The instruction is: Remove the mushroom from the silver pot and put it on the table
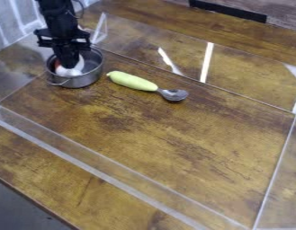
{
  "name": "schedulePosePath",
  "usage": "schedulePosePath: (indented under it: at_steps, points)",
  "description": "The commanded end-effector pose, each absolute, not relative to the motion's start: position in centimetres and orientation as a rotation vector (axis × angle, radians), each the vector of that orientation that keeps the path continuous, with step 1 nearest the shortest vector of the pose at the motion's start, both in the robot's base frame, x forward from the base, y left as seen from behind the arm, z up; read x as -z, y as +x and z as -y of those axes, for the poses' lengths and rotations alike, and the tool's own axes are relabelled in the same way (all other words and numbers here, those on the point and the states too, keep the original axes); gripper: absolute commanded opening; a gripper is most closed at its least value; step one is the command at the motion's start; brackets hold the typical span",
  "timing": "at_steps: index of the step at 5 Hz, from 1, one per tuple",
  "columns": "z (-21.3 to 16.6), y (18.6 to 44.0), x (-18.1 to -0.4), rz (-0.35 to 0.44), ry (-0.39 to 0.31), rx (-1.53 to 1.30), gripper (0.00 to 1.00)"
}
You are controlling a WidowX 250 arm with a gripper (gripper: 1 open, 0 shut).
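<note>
One mushroom (68, 66) in silver pot (91, 74), gripped beneath end effector (67, 60)

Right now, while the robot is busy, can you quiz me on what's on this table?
1. True or false: the mushroom sits inside the silver pot.
2. What lies on the table to the right of the pot?
A) a yellow-green object and a grey spoon-like piece
B) a red cup
C) a blue plate
3. Fill in: the gripper points straight ___ into the pot.

Key: 1 true; 2 A; 3 down.
</note>
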State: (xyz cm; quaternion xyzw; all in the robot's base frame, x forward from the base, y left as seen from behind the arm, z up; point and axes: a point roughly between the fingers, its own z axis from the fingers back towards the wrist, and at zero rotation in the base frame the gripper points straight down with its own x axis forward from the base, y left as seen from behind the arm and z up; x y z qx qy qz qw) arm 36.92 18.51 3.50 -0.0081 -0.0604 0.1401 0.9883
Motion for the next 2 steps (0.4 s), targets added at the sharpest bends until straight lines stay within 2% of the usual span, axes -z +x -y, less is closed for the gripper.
schedulePosePath:
  at_steps: [1, 2]
  points:
    - [-18.75, 35.05, -2.18, 0.055, -0.023, -0.314, 0.00]
    - [-18.46, 34.60, -1.98, 0.031, -0.026, -0.318, 0.00]
